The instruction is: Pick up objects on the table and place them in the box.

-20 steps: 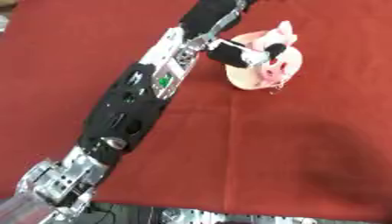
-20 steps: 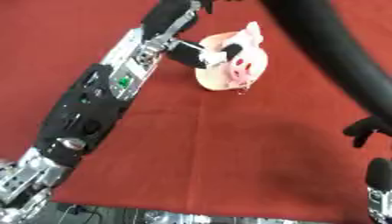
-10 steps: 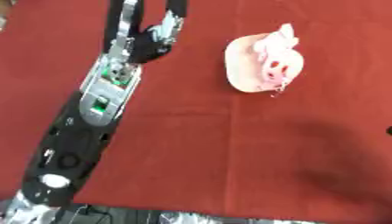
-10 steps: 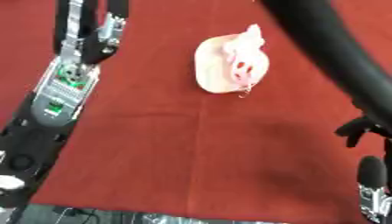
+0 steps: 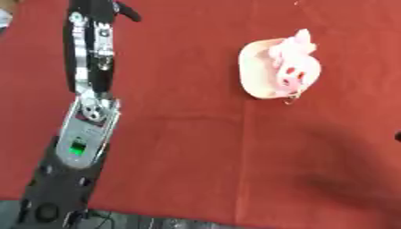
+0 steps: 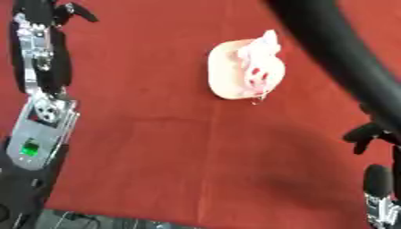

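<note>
A pink pig plush toy (image 5: 283, 69) lies in a pale cream dish on the red tablecloth (image 5: 203, 147), right of centre and towards the far side, with neither hand touching it. My left arm (image 5: 88, 112) rises from the lower left corner to the top left. My left hand (image 5: 117, 9) is partly cut off by the top edge, well left of the toy. In the right eye view, my right hand (image 6: 374, 179) rests at the lower right edge with its fingers up and relaxed, holding nothing. No box shows in either view.
A thick black arm or cable (image 6: 344, 53) curves from the top centre down to the right edge, passing just right of the toy. The table's near edge (image 5: 196, 221) runs along the bottom, with dark clutter below it.
My left arm has swung left, away from the pig toy, which it was touching a second ago. The toy stays in the dish. My right hand has not moved.
</note>
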`<control>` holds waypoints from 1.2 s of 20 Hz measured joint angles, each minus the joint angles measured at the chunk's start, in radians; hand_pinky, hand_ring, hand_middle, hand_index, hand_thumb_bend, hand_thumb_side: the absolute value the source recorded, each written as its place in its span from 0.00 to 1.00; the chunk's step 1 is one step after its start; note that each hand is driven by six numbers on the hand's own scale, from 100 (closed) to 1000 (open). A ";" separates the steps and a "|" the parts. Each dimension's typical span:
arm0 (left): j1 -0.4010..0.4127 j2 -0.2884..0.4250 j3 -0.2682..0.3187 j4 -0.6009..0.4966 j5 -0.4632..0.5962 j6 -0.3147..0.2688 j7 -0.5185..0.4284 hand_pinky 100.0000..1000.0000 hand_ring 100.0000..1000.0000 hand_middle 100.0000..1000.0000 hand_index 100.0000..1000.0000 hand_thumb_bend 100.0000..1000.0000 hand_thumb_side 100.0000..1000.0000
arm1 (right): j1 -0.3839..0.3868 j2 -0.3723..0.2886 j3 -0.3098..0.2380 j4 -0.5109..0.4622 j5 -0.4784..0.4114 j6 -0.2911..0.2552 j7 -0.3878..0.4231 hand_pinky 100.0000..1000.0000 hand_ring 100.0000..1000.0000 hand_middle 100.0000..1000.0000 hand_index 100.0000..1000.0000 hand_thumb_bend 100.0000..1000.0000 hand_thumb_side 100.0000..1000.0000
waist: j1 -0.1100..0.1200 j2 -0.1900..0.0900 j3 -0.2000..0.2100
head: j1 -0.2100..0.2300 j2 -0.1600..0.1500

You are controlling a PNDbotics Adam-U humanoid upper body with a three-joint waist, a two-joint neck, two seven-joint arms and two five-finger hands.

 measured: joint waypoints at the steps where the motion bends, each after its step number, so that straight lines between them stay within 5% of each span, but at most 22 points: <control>1: 0.006 -0.006 0.004 -0.008 0.003 0.002 0.001 0.36 0.67 0.69 0.75 0.00 0.89 | 0.001 0.000 0.000 0.000 0.000 0.000 0.000 0.19 0.43 0.75 0.83 0.02 0.66 | 0.000 0.000 0.001 | 0.005 -0.001; 24: 0.027 -0.026 -0.005 -0.035 0.008 0.022 -0.035 0.34 0.64 0.68 0.74 0.00 0.88 | 0.010 -0.013 -0.001 0.000 -0.028 -0.020 -0.052 0.19 0.45 0.75 0.83 0.00 0.65 | -0.015 -0.035 0.009 | 0.060 -0.037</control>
